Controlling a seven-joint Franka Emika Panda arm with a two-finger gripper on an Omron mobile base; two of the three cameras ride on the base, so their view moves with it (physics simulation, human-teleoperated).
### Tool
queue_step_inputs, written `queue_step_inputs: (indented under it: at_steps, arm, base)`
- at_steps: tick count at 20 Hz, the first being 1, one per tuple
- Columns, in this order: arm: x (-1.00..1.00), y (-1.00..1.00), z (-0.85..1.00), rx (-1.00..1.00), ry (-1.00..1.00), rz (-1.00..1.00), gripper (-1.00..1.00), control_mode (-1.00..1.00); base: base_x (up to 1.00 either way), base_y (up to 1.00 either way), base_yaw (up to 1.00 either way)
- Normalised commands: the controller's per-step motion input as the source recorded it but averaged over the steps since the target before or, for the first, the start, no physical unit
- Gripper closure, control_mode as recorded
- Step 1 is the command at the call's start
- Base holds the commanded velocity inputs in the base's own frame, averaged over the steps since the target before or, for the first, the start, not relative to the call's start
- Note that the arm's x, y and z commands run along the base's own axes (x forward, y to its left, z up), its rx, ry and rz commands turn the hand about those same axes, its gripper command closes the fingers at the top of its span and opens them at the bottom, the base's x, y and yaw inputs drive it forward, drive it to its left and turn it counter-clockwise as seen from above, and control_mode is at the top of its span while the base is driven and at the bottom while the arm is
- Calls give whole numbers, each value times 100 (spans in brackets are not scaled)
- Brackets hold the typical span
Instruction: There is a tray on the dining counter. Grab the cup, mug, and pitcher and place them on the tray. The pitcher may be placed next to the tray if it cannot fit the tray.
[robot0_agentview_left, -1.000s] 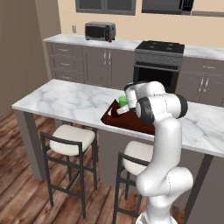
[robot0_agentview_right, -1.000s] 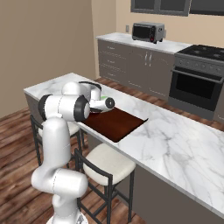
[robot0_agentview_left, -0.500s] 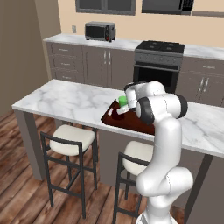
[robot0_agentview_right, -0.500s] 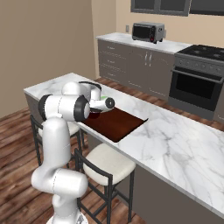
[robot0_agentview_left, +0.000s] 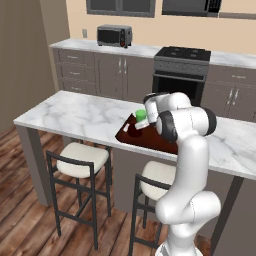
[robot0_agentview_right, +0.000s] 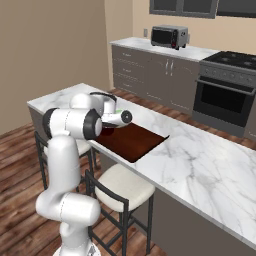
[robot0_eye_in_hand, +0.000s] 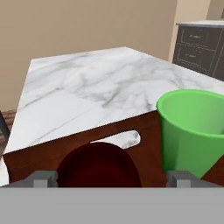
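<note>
Mug (robot0_eye_in_hand: 98, 165) and cup (robot0_eye_in_hand: 195, 130) stand on tray (robot0_eye_in_hand: 39, 155), gripper (robot0_eye_in_hand: 112, 178) wide open, empty.

The long white-grey marble surface (robot0_agentview_left: 75, 112) on its dark base runs across the kitchen with two cushioned stools (robot0_agentview_left: 80, 159) standing on the wooden floor in front of it. Directly on its near edge lies the flat dark reddish-brown wooden tray (robot0_agentview_right: 131, 142) with a low rim and a cut-out end handle. On the tray, near that handle end, stand a bright green tapered cup (robot0_eye_in_hand: 194, 131) and, just beside it, a squat dark maroon mug (robot0_eye_in_hand: 98, 168).
</note>
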Motion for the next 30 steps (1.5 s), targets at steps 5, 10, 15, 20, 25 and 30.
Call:
queue_step_inputs:
  at_steps: [5,10,15,20,25,30]
  arm:
    - [-6,-13,40,0,0,0,-100,-100]
    - [-36,-11,40,0,0,-4,-100,-100]
    - [-34,-14,31,-6,1,-14,-100,-100]
    - [-54,-30,15,-7,2,-22,-100,-100]
    - [-54,-43,16,-4,2,-27,-100,-100]
    - [-52,-51,20,-2,5,-28,-100,-100]
  base:
    - [0,0,0]
    - [0,0,0]
    - [0,0,0]
    - [0,0,0]
    - [0,0,0]
    - [0,0,0]
